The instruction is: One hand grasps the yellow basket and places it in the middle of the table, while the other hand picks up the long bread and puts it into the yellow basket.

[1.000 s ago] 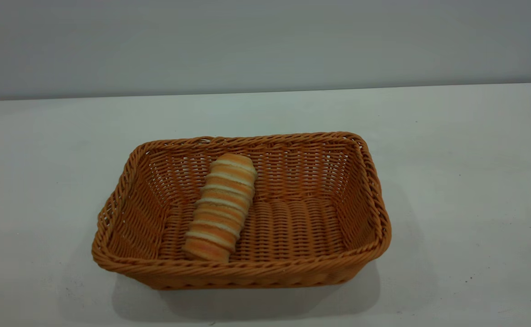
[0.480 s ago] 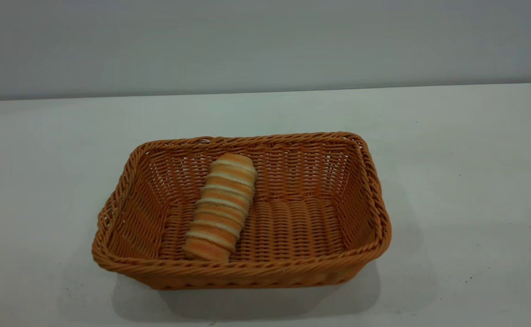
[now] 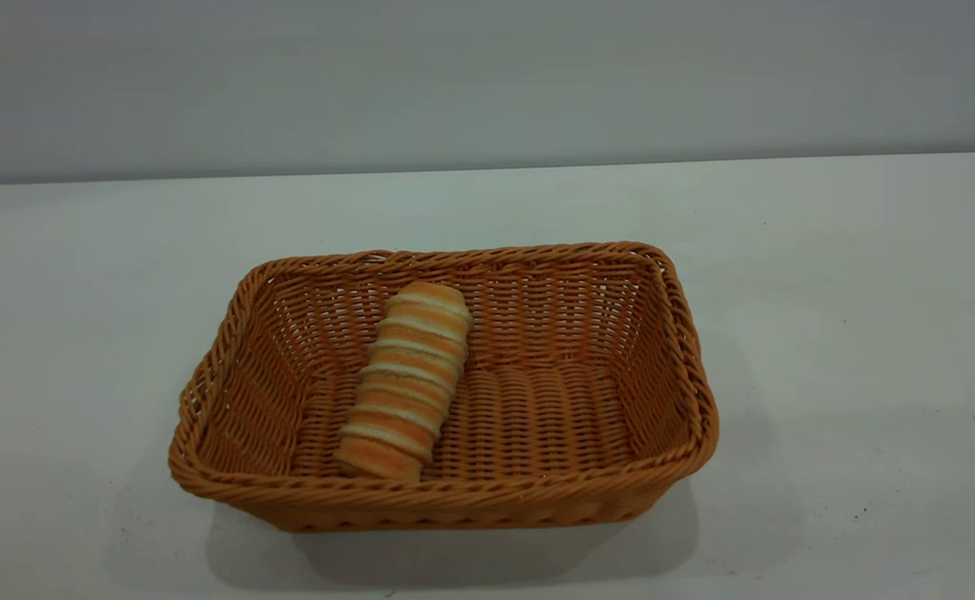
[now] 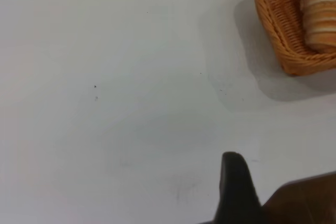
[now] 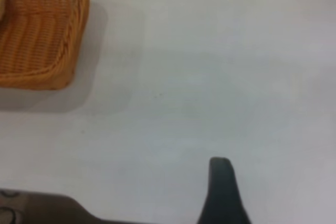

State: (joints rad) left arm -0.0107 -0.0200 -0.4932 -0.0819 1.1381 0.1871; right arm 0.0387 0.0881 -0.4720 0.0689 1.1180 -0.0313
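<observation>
The yellow basket point(image 3: 446, 492) stands in the middle of the white table point(image 3: 829, 292). The long bread point(image 3: 406, 379), striped orange-brown and cream, lies inside it, leaning on the far wall, left of the basket's middle. Neither gripper shows in the exterior view. The left gripper point(image 4: 236, 182) hangs over bare table, well apart from the basket's corner point(image 4: 294, 51) and the bread's end point(image 4: 319, 9). The right gripper point(image 5: 221, 182) hangs over bare table, well apart from the basket's other corner point(image 5: 42, 40). Both hold nothing.
A plain grey wall point(image 3: 487, 75) runs behind the table's far edge. White tabletop with a few dark specks lies on all sides of the basket.
</observation>
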